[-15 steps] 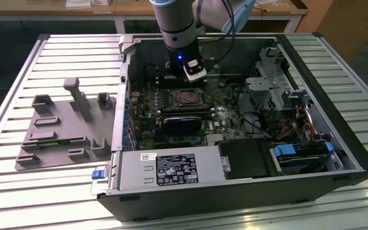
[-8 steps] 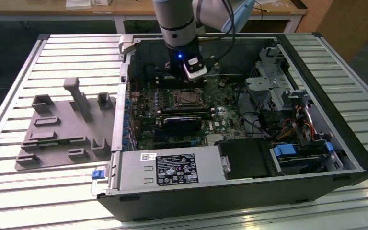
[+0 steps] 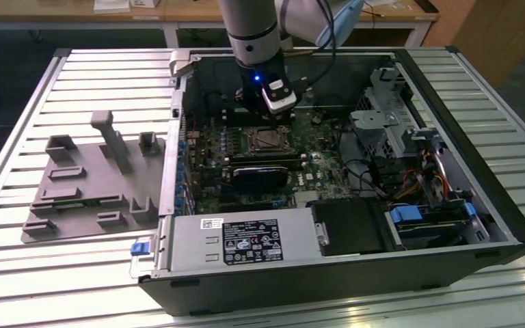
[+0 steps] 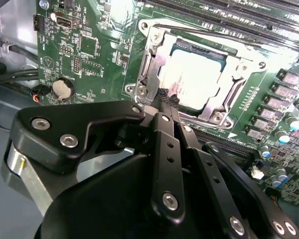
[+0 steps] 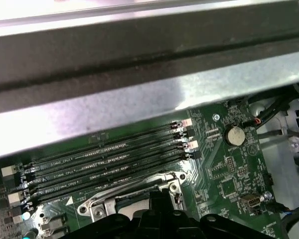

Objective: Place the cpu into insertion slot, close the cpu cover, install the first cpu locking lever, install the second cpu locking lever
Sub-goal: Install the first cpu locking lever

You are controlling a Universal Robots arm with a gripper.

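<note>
Jaws just beside the cpu

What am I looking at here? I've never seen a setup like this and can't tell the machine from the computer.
The grey column coming down in the exterior view is a robot arm, reaching into an opened computer case that lies on a slatted table. A grey fixture plate sits on the table at the exterior view's left. The other two pictures come from cameras riding near the arm's wrist. In the second wrist view, the black linkage is the gripper; its fingertips are pressed together beside the insertion slot on the green motherboard. The cpu already lies in that slot with the cpu cover framing it. The gripper holds nothing.
</note>
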